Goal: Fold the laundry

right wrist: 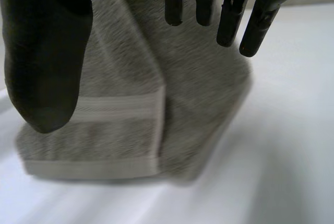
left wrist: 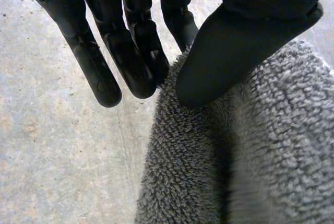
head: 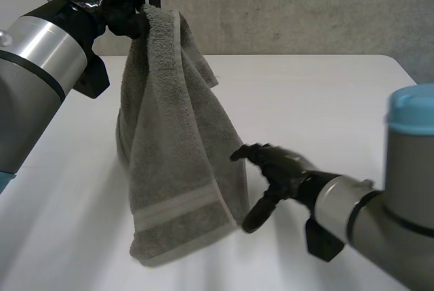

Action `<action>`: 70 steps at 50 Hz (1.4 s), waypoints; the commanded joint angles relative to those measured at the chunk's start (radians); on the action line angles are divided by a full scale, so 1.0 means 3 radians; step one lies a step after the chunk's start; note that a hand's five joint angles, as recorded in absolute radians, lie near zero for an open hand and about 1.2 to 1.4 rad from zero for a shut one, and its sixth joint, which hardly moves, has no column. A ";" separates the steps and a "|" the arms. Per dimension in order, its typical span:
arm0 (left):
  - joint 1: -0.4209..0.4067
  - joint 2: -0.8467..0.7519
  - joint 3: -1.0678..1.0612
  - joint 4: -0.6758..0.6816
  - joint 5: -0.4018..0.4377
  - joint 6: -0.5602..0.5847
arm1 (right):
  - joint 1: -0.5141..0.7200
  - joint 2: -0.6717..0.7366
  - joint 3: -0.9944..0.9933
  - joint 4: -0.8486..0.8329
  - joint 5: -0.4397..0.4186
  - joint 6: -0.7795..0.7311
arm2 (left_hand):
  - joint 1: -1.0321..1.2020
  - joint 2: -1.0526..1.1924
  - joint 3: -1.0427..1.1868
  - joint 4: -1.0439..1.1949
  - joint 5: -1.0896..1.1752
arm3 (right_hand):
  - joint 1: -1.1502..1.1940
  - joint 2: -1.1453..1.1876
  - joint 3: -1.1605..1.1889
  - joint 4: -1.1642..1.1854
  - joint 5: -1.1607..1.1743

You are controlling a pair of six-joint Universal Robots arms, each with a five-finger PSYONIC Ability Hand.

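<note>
A grey-green towel (head: 176,155) with a pale stripe near its hem hangs from my left hand (head: 125,6), held high at the back left. Its lower end rests on the white table (head: 325,94). In the left wrist view the thumb (left wrist: 235,51) presses the towel's top edge (left wrist: 235,156) against the straight fingers (left wrist: 130,62), pinching it. My right hand (head: 285,169) is low beside the towel's lower right edge, open, with thumb and fingers spread. In the right wrist view the towel (right wrist: 198,78) hangs just beyond the fingertips (right wrist: 229,20), with nothing between them and the thumb (right wrist: 47,51).
A grey concrete wall (head: 305,6) stands behind the table's far edge. Bare white tabletop lies to the right of the towel and in front of it.
</note>
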 commanded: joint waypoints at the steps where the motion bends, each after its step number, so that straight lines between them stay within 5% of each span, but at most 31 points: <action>1: 0.0004 -0.0005 -0.0018 -0.0003 0.0003 -0.0002 | 0.0298 0.0487 -0.0224 -0.0325 0.0091 0.0193 | 0.0711 0.0600 0.0601 0.0594 0.0683 | -0.0174 -0.0273 -0.0231 -0.0304 -0.0230; 11: 0.0040 0.0005 -0.0023 -0.0008 0.0003 -0.0002 | 0.0610 0.1202 -0.0755 -0.0427 0.0618 0.0239 | 0.0711 0.0600 0.0601 0.0594 0.0683 | -0.0174 -0.0273 -0.0231 -0.0304 -0.0230; 21: 0.0045 0.0010 -0.0023 -0.0013 0.0008 -0.0002 | 0.0708 0.1408 -0.0929 -0.0442 0.0654 0.0234 | 0.0711 0.0600 0.0601 0.0594 0.0683 | -0.0174 -0.0273 -0.0231 -0.0304 -0.0230; 44: 0.0096 0.0010 -0.0038 0.0002 0.0008 -0.0012 | 0.0396 0.0953 -0.0592 -0.0483 0.0695 0.0198 | 0.0711 0.0600 0.0601 0.0594 0.0683 | 0.0026 -0.0073 -0.0030 -0.0104 -0.0030; 65: 0.0096 0.0051 -0.0043 -0.0003 0.0013 -0.0012 | 0.0662 0.1484 -0.1323 -0.0565 0.0679 0.0300 | 0.0711 0.0600 0.0601 0.0594 0.0683 | 0.0105 0.0006 0.0048 -0.0025 0.0049; 70: 0.0096 0.0067 -0.0043 -0.0003 0.0013 -0.0012 | 0.0723 0.1582 -0.1395 -0.0565 0.0654 0.0469 | 0.0711 0.0600 0.0601 0.0594 0.0683 | 0.0711 0.0612 0.0655 0.0581 0.0655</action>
